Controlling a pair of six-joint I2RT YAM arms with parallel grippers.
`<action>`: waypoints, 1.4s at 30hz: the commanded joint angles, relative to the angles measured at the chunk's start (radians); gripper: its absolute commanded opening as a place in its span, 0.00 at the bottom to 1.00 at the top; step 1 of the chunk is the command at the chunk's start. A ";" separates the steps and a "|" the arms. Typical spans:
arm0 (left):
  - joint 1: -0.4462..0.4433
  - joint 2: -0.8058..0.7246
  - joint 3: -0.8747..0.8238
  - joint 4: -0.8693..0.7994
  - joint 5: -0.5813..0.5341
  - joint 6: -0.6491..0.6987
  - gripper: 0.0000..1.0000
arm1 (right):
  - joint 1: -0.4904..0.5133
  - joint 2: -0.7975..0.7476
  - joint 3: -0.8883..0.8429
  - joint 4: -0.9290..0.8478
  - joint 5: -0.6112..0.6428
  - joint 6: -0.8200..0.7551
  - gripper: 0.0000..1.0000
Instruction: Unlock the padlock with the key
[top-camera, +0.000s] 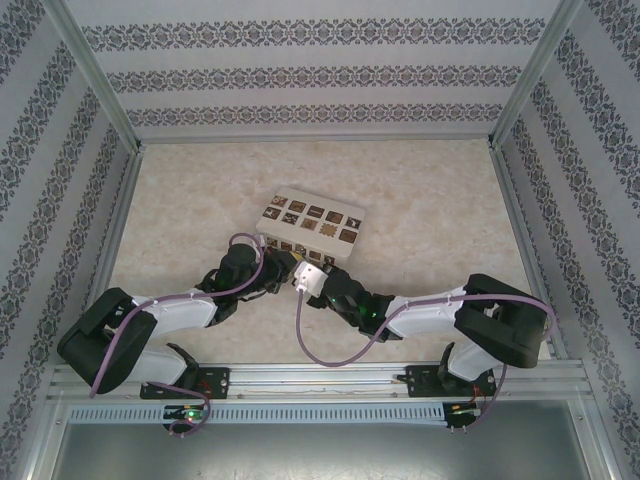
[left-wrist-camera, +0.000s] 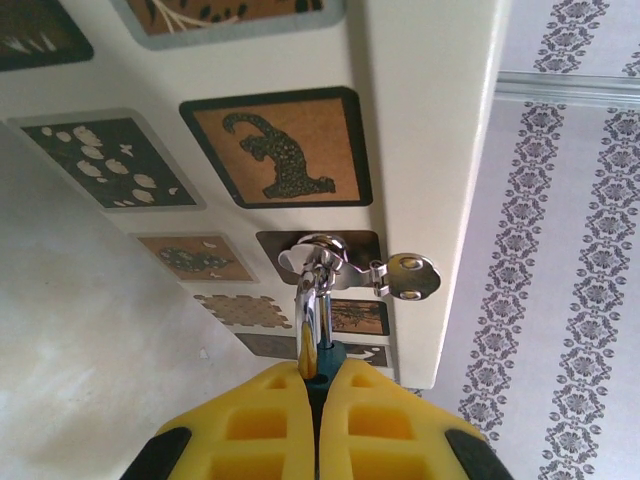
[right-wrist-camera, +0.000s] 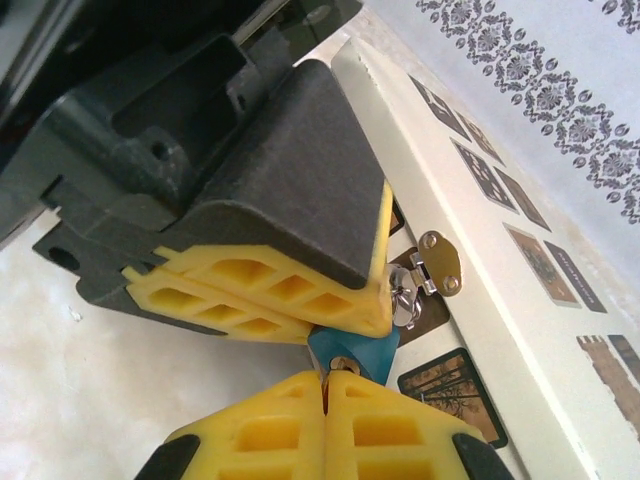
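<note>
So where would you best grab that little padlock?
Grip the padlock by its blue body, from the end away from the box: its shackle is hooked through the box's hasp, so only the body juts free. The left claw pinches it that way.

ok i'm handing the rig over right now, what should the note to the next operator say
Left gripper: shut on the padlock, held at the cream box.
Right gripper: shut on the key, its tip at the padlock's base.
Done: both things grasped and brought together.
Left: the shackle looks closed through the box's hasp; seat the key, turn it, open the shackle.
</note>
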 joint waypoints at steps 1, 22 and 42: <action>-0.016 0.005 0.014 0.109 0.074 -0.003 0.02 | -0.012 0.019 -0.001 0.121 -0.052 0.101 0.00; -0.019 0.011 0.013 0.114 0.072 -0.003 0.02 | -0.014 0.077 -0.012 0.285 -0.062 0.452 0.00; -0.022 0.027 0.005 0.120 0.054 -0.006 0.21 | -0.014 0.123 -0.020 0.305 -0.040 0.590 0.00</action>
